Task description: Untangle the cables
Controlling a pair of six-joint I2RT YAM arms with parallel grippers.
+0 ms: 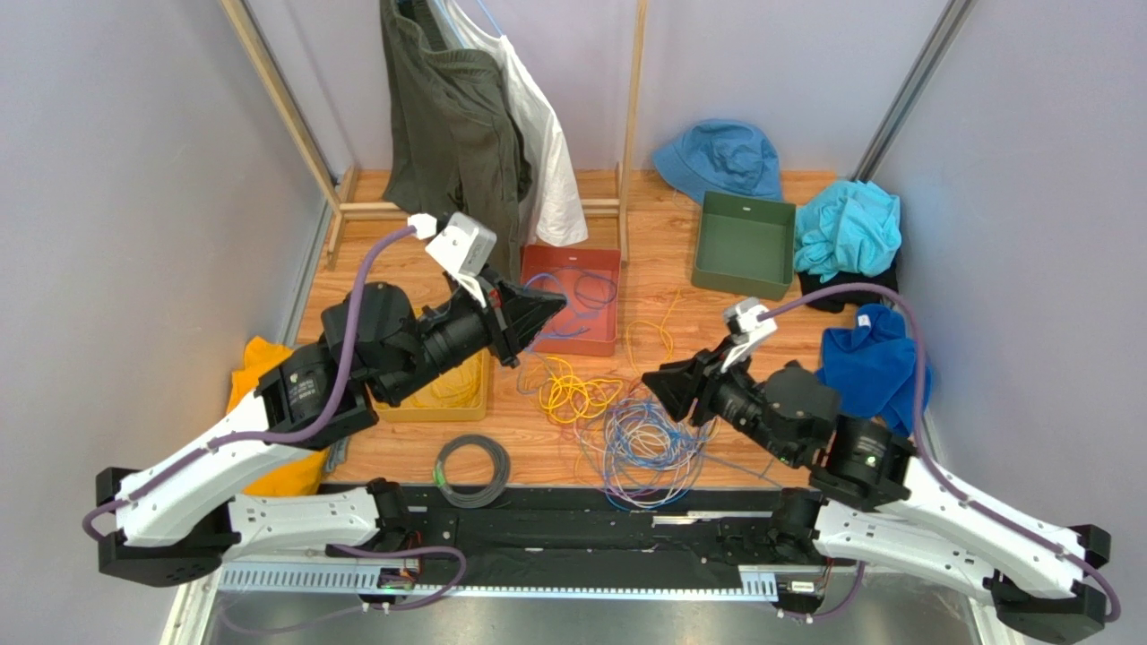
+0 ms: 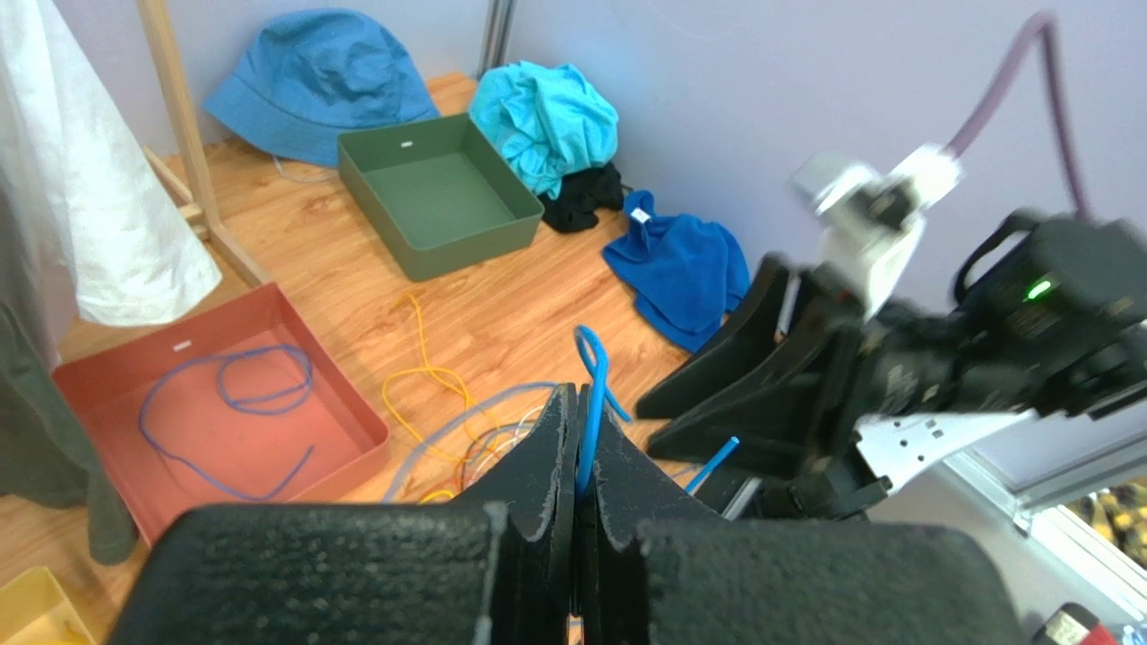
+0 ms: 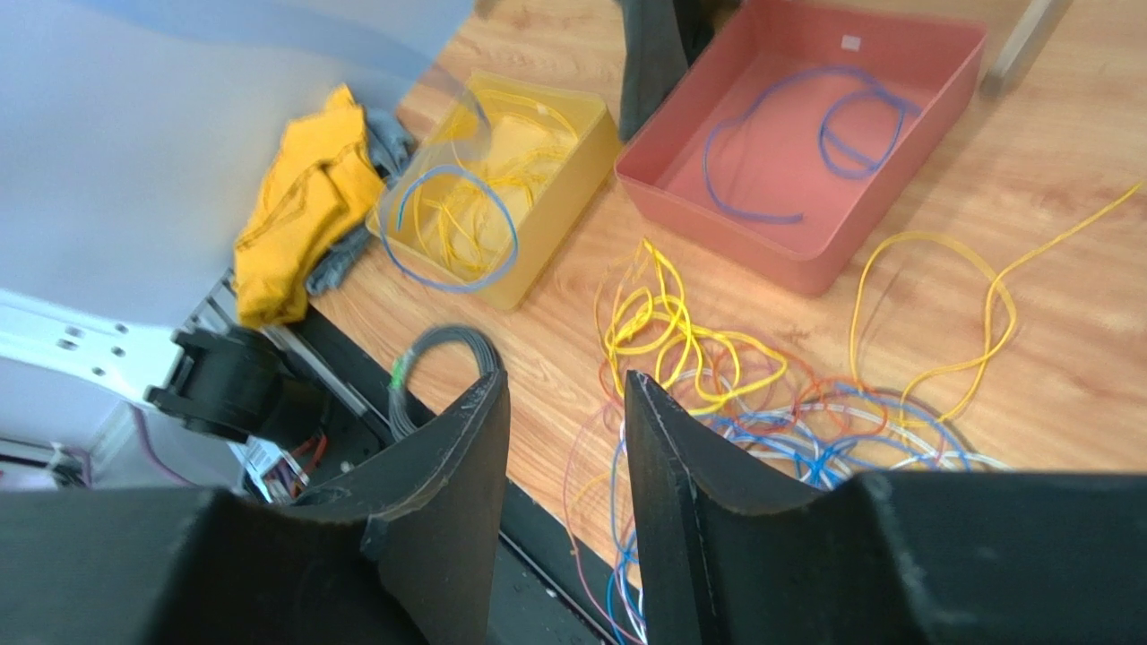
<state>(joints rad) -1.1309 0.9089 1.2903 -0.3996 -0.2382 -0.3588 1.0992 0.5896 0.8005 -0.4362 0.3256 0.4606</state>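
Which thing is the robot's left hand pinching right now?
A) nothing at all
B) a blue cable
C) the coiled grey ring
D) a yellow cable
B: in the left wrist view the left hand is shut, with a blue cable standing up from between its fingers.

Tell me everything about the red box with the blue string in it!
The red box is a shallow, open, rectangular tray that looks like plastic, with low walls and rounded corners. It sits flat on the wooden table, just in front of the hanging clothes, with a yellow box next to it. A tiny white label sticks to one inside wall. A looped blue cable lies on its floor.
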